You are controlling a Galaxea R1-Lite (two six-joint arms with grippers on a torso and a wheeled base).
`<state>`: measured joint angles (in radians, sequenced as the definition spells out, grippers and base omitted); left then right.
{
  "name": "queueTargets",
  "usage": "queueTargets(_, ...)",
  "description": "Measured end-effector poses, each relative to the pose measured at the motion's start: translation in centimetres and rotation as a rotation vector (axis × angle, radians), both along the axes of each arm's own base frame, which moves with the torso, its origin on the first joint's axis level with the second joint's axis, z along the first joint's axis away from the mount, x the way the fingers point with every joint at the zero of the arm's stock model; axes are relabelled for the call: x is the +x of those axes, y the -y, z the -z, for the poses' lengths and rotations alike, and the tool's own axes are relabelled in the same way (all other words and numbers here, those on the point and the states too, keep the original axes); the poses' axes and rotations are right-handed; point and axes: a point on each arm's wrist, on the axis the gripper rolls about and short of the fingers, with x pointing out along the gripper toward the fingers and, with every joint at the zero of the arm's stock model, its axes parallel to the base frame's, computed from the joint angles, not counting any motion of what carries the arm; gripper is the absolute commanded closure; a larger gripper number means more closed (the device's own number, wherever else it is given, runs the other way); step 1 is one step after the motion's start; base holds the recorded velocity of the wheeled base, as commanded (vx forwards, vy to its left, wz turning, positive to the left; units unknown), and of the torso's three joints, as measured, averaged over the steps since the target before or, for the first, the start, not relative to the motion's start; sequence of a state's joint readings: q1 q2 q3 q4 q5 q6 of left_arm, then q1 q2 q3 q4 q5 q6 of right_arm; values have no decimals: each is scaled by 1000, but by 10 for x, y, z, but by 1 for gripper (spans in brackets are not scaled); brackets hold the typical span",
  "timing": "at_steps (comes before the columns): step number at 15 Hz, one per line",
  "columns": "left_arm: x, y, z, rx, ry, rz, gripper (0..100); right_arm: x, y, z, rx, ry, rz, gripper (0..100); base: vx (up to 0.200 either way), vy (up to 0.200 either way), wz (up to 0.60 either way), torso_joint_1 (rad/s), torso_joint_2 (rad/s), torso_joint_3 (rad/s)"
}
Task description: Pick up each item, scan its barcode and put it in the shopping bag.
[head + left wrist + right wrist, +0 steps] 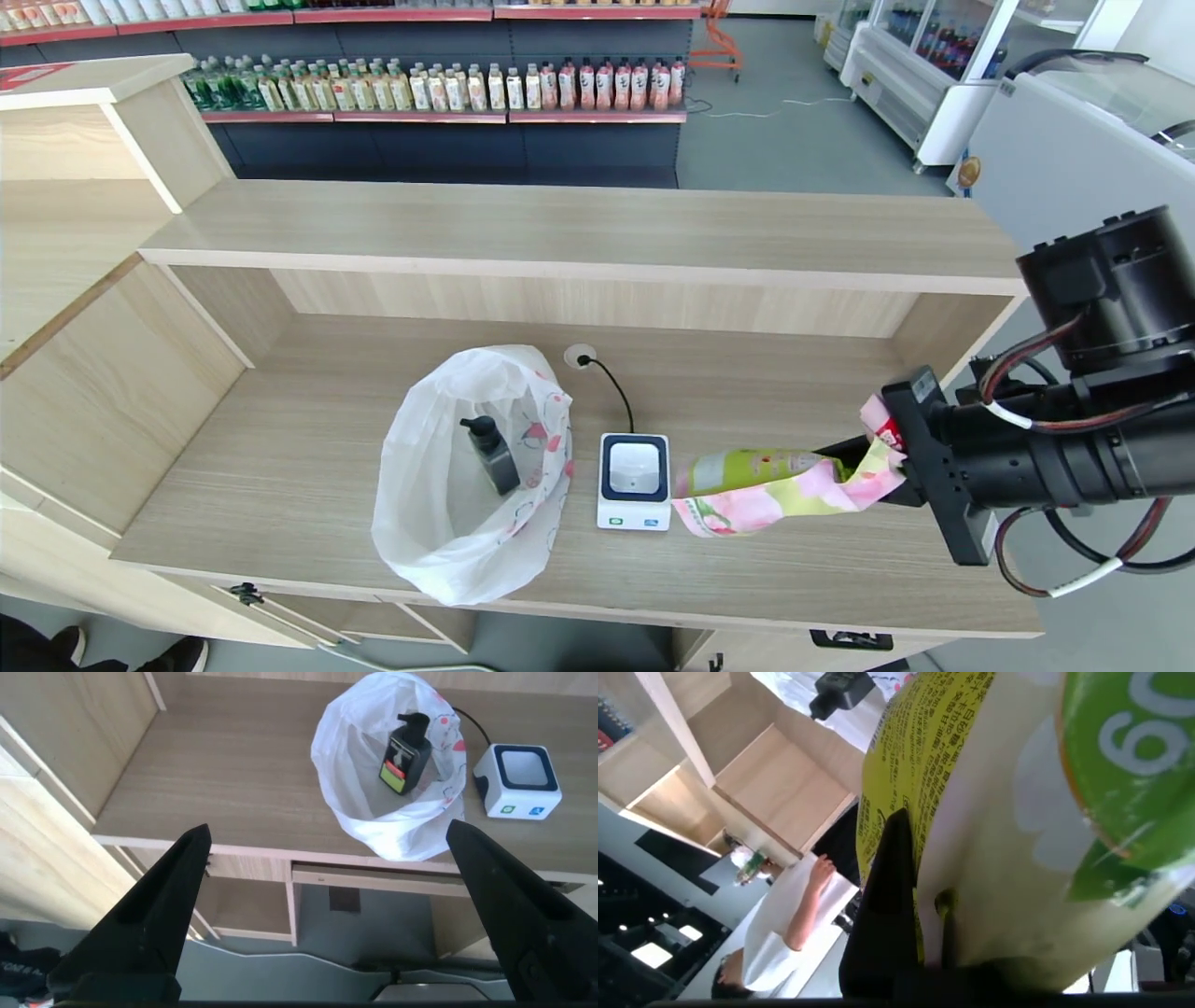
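My right gripper [864,462] is shut on a pink, green and yellow snack pouch [770,485], holding it lying sideways just right of the white barcode scanner [634,480] on the counter. In the right wrist view the pouch [1018,831] is pressed close against a dark finger [892,915]. The white shopping bag [471,476] stands open left of the scanner with a dark pump bottle [490,455] inside. My left gripper [327,915] is open in front of the counter's front edge, its fingers [154,915] spread wide, with the bag [392,765] and bottle [406,756] beyond.
The scanner's black cable [616,387] runs back to a grommet hole [580,356] in the counter. A raised wooden shelf [579,233] borders the back, and side walls close both ends. Drink shelves [439,89] and freezers [943,65] stand behind.
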<state>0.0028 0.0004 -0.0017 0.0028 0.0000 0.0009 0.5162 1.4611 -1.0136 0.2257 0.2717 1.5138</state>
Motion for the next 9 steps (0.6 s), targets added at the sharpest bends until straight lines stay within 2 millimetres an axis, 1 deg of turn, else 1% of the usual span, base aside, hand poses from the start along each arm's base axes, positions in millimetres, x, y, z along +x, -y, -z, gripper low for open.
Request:
queueTargets(2,0,0,0,0,0,0,0,12,-7,7,16,-12,21,100,0,0,0,0,0,0)
queueTargets(5,0,0,0,1,0,-1,0,34,-12,19,42,-50,82,100,0,0,0,0,0,0)
queueTargets(7,0,0,0,1,0,1,0,55,-10,26,65,-91,145,100,0,0,0,0,0,0)
queueTargets(9,0,0,0,2,0,0,0,70,-10,36,59,-121,177,100,0,0,0,0,0,0)
